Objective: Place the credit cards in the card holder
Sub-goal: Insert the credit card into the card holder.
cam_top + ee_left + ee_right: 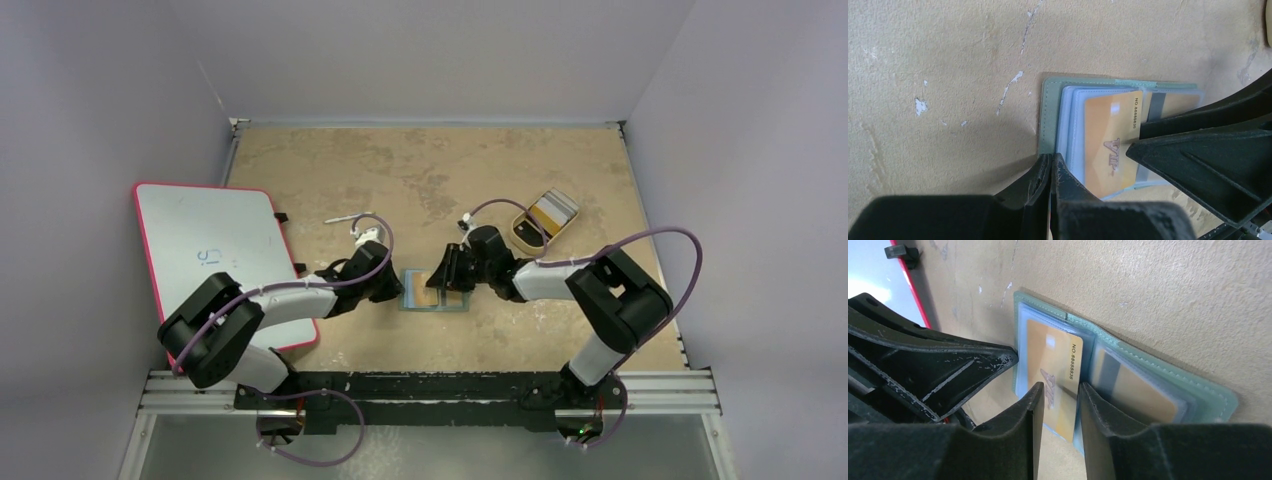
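Observation:
The grey-green card holder (436, 291) lies open on the table between my two grippers. A yellow-orange VIP card (1108, 145) lies on its left half over the pale blue clear pockets, also in the right wrist view (1053, 370). Another orange card (1135, 390) sits in a clear pocket on the right half. My left gripper (1053, 157) is shut, its tips pressed on the holder's (1050, 115) left green edge. My right gripper (1060, 392) has its fingers a narrow gap apart just above the VIP card's inner edge, at the holder's (1213, 395) fold.
A tan rounded tray (528, 238) with more cards, dark and orange, stands at the back right. A white board with a red rim (210, 250) lies on the left beside the left arm. A small pale stick (345, 218) lies behind the left gripper.

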Robot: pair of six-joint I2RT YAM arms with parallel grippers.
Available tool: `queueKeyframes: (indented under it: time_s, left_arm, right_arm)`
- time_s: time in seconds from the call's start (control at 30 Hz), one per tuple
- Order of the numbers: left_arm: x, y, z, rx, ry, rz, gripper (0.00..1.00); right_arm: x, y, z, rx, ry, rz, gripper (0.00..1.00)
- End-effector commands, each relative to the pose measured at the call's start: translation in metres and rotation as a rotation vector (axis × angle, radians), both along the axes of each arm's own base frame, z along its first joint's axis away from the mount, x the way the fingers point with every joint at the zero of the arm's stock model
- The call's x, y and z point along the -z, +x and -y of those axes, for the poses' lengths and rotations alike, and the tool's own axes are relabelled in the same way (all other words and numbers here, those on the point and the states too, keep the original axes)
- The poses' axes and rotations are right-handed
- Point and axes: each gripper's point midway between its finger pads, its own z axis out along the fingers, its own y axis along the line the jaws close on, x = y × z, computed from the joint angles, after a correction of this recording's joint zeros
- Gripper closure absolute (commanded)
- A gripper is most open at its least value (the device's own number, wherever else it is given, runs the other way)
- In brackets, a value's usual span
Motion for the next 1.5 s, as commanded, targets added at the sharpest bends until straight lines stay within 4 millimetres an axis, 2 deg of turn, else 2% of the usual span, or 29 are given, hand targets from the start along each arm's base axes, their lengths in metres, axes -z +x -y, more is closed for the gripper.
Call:
queueKeyframes:
  time_s: [0.0,0.17,0.5,0.7,0.87,1.0,1.2,1.37,1.47]
  left_arm:
    - [0.011,-0.010,-0.016,-0.021,0.063,-0.040,1.00]
    - [0.011,-0.011,-0.013,-0.019,0.043,-0.046,1.00]
    - [0.013,-0.011,-0.012,-0.016,0.044,-0.051,1.00]
    - [0.011,-0.013,-0.007,-0.011,0.015,-0.058,1.00]
    - [0.007,-0.012,-0.009,-0.021,0.020,-0.052,1.00]
    - [-0.008,-0.007,-0.010,-0.032,0.013,-0.020,1.00]
    - [-0.041,0.004,-0.006,-0.035,-0.024,0.054,0.96]
    - [-0.063,0.007,-0.004,-0.002,-0.016,0.095,0.87]
    - [-0.086,0.011,-0.003,0.015,-0.033,0.155,0.74]
  right_arm:
    - [-0.005,0.008,0.013,0.049,-0.100,0.039,0.63]
    - [-0.015,0.003,0.008,0.030,-0.090,0.047,0.63]
    - [-0.015,-0.002,-0.014,0.013,-0.068,0.026,0.62]
    - [-0.024,-0.005,-0.033,-0.023,-0.011,0.022,0.68]
    - [-0.022,-0.006,-0.033,-0.032,-0.029,0.019,0.72]
    - [-0.030,-0.012,-0.033,-0.067,-0.029,0.015,0.69]
    - [-0.046,-0.005,-0.027,-0.138,-0.104,0.111,0.59]
    - [-0.068,0.014,-0.008,-0.137,-0.189,0.232,0.55]
    - [-0.085,0.036,0.014,-0.101,-0.260,0.316,0.54]
